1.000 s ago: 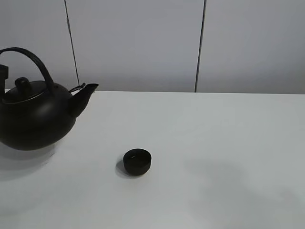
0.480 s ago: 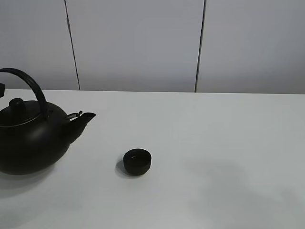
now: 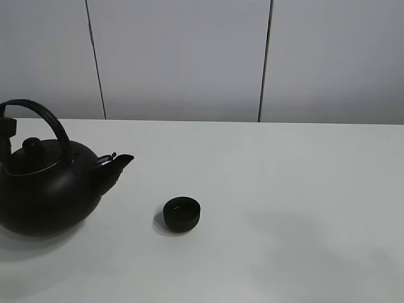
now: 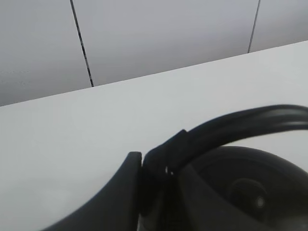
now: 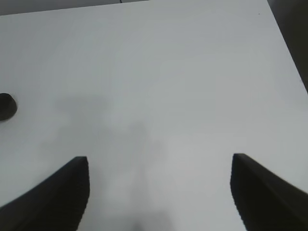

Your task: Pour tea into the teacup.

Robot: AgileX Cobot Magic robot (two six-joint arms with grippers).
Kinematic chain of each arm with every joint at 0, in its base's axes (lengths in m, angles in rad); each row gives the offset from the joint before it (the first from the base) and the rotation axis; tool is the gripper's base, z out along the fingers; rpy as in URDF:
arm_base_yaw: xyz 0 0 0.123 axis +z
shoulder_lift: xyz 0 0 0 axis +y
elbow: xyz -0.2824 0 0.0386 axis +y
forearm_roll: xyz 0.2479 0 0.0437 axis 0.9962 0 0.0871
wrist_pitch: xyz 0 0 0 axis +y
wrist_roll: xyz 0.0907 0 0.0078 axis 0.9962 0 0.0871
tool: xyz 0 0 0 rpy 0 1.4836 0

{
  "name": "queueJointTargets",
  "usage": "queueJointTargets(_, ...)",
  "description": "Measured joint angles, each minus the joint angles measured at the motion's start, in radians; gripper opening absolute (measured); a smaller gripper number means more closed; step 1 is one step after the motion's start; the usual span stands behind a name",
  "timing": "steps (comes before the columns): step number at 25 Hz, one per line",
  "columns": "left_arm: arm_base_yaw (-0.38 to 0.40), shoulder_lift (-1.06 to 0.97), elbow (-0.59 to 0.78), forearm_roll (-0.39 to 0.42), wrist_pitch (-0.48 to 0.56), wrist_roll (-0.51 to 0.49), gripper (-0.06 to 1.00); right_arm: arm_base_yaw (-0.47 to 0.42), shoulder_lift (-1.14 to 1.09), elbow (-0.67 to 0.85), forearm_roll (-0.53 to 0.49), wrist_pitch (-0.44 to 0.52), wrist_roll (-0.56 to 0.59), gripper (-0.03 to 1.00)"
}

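The small black teacup (image 3: 182,214) sits on the white table (image 3: 284,189), a little left of centre. The big black kettle (image 3: 47,192) is at the far left, upright, its spout (image 3: 120,161) pointing right toward the cup and well short of it. My left gripper (image 4: 154,185) is shut on the kettle's arched handle (image 4: 231,126); it only shows as a dark piece at the left edge of the high view (image 3: 5,129). My right gripper (image 5: 161,192) is open and empty above bare table, with the teacup (image 5: 6,106) far off to one side. No tea stream shows.
A grey panelled wall (image 3: 189,57) stands behind the table's back edge. The table's right edge and a dark gap beside it (image 5: 293,29) show in the right wrist view.
The kettle has come down from its raised position to low on the table at the left, then shifted slightly right. The teacup and right arm have not moved.
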Motion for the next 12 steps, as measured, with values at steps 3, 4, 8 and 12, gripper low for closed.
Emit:
queueJointTargets(3,0.000,0.048,-0.001,-0.003,-0.038,0.000,0.12,0.000,0.000,0.000,0.000,0.000,0.000,0.56)
queueJointTargets(4,0.000,0.062,-0.001,-0.004,-0.041,0.000,0.12,0.000,0.000,0.000,0.000,0.000,0.000,0.56)
queueJointTargets(8,0.000,0.095,-0.001,-0.004,-0.042,0.008,0.12,0.000,0.000,0.000,0.000,0.001,0.000,0.56)
queueJointTargets(12,0.000,0.123,-0.003,0.005,-0.063,0.023,0.12,0.000,0.000,0.000,0.000,0.000,0.000,0.56)
